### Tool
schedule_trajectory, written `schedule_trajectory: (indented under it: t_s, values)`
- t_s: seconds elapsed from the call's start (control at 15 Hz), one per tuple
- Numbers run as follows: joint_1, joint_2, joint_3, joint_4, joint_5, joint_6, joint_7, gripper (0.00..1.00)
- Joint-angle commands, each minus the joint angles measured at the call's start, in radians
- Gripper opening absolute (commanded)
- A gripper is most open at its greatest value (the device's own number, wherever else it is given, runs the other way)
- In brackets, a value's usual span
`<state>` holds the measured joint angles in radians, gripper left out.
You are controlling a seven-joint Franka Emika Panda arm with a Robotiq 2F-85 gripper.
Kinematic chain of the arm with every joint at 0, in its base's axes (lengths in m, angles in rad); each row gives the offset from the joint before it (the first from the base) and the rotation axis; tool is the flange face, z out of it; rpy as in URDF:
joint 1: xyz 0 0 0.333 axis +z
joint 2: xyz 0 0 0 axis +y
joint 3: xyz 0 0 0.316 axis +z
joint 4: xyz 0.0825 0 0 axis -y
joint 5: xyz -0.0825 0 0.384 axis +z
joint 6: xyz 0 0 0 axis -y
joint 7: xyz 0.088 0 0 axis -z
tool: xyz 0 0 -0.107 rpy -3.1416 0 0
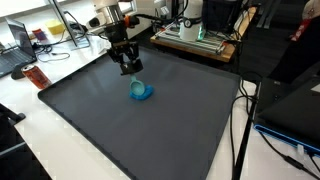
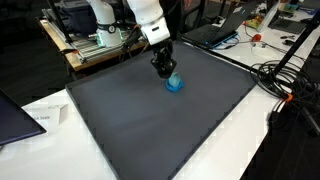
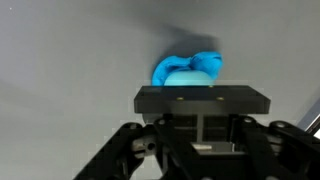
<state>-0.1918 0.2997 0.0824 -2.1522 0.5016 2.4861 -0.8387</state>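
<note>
A small crumpled blue object (image 1: 141, 93) (image 2: 175, 84) lies on the dark grey mat (image 1: 120, 135) (image 2: 150, 125), towards its far side. My gripper (image 1: 130, 72) (image 2: 166, 72) stands right over it, pointing down, with its tips at the handle of a pale teal scoop. It looks about half open, holding that handle. In the wrist view the blue object (image 3: 190, 67) shows just beyond the gripper's black crossbar (image 3: 203, 100), which hides the fingertips and the contact itself.
Behind the mat stands a bench with equipment (image 1: 195, 35) (image 2: 100, 40). Cables (image 1: 240, 120) (image 2: 285, 85) trail along one side of the mat. A red item (image 1: 35, 76) lies off another edge, and a laptop (image 2: 15, 115) sits on the white tabletop.
</note>
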Motion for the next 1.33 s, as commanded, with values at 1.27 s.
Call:
schedule_trajectory:
  t_s: [1.27]
  values:
    - [-0.016, 0.145, -0.081, 0.046, -0.110, -0.131, -0.219, 0.22]
